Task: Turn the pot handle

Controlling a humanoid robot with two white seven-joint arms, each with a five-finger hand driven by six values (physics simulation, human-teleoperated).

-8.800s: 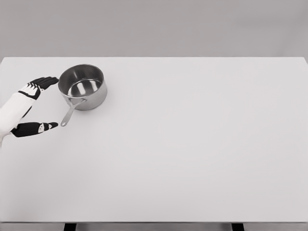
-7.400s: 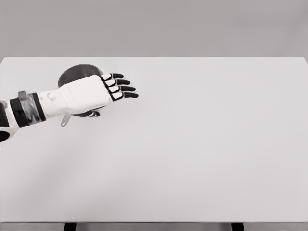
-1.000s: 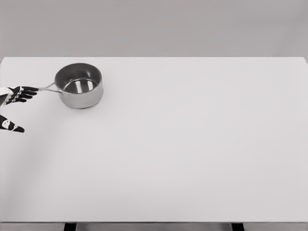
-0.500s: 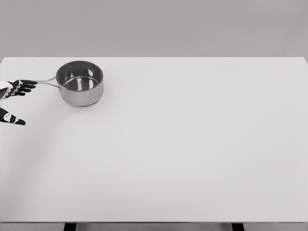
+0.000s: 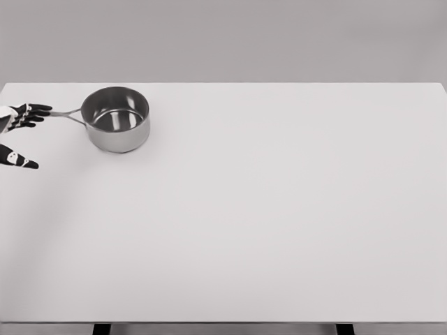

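Fingertips of my left hand (image 5: 19,136) are resting spread and empty by the tip of the handle (image 5: 67,114), holding nothing (whether they are touching it, I cannot tell). One steel saucepan (image 5: 116,118) is sitting at the far left of the white desk (image 5: 279,209), its single handle pointing left toward me. I am judging the turn mostly made; next I am needing either a small sideways nudge or a clean withdrawal.

A shiny silver pot (image 5: 116,129) sits on a plain white table (image 5: 279,209); black fingers (image 5: 31,112) bear white patches.
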